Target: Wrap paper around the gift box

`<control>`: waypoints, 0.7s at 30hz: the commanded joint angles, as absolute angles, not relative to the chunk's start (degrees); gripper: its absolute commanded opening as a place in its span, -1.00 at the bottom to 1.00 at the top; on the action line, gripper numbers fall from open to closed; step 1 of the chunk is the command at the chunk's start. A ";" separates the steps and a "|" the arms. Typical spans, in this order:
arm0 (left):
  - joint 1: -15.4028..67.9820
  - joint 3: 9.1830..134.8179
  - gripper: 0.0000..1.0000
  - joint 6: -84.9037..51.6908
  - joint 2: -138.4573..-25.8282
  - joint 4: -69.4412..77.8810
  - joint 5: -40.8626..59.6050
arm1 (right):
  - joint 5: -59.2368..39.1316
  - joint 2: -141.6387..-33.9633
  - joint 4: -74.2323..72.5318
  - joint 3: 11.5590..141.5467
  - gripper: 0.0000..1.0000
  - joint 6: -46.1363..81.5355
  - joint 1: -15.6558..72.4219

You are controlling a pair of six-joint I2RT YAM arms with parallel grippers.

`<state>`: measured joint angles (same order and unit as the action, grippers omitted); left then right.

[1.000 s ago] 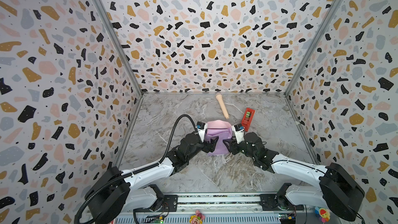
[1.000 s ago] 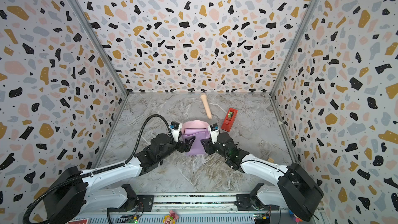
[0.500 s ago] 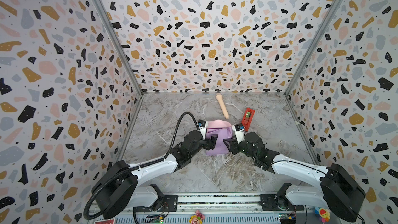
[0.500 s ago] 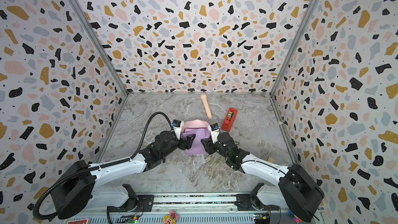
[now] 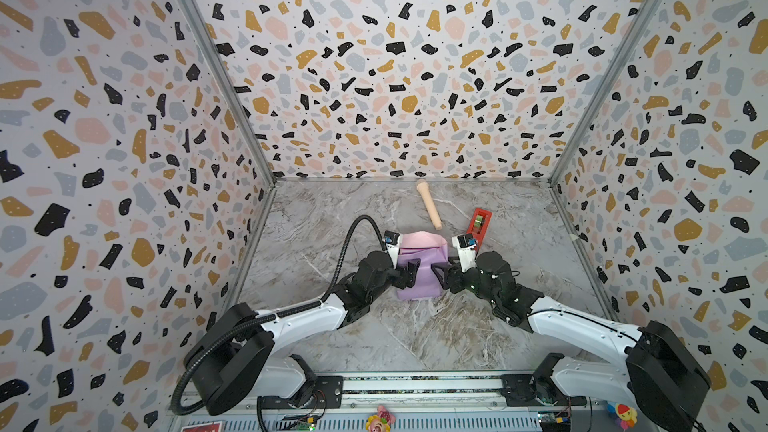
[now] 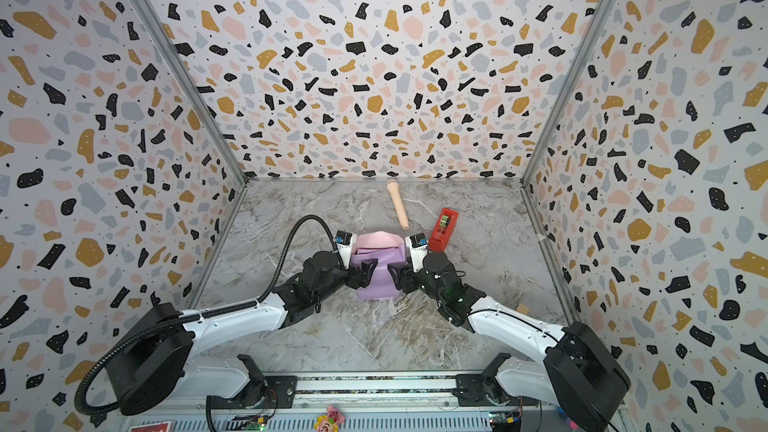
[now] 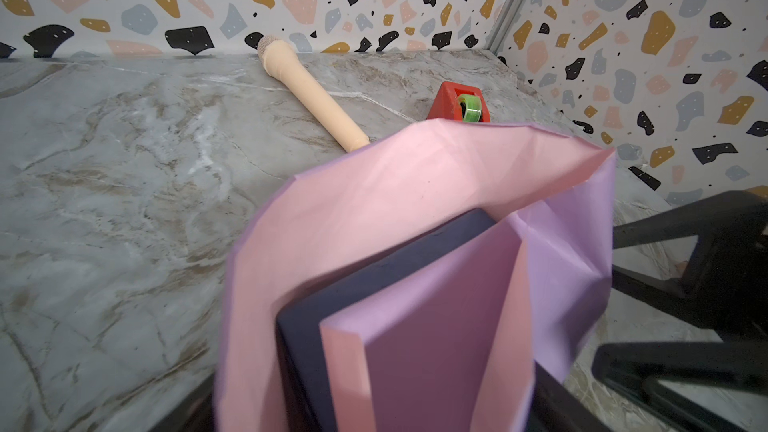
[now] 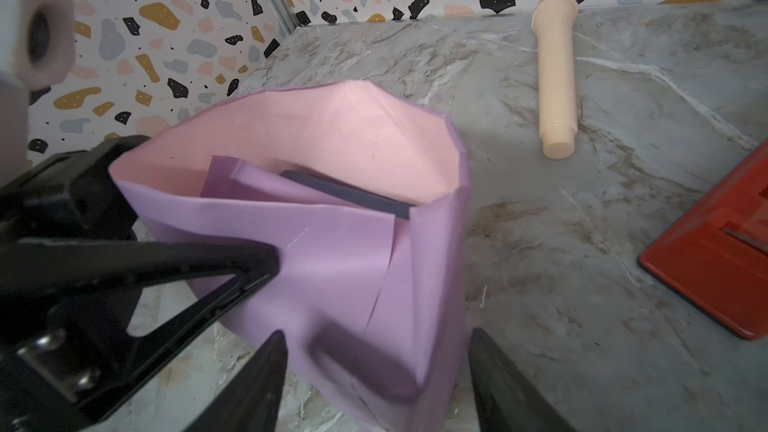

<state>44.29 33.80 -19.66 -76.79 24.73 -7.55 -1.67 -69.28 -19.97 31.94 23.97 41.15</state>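
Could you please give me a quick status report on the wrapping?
Right gripper open beside the paper. Left gripper wide astride it, grip unclear. Gift box partly wrapped. Nothing blocking.

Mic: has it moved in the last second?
No. The mic lies at the same angle as before, head by the back wall, tail just as near the tape dispenser.

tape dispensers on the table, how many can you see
1: the red tape dispenser sits toward the back of the table, right of the beige toy microphone and beyond the paper's far right corner. Another could hide behind the paper.
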 commanded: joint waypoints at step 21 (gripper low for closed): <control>43.42 32.29 0.77 -21.04 -70.95 23.60 -7.13 | 2.20 -75.69 -14.98 34.74 0.15 25.85 40.05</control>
<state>43.66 33.65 -20.36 -73.10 22.72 -8.51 0.49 -75.88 -19.42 36.10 25.98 40.25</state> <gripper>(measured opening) 0.885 0.576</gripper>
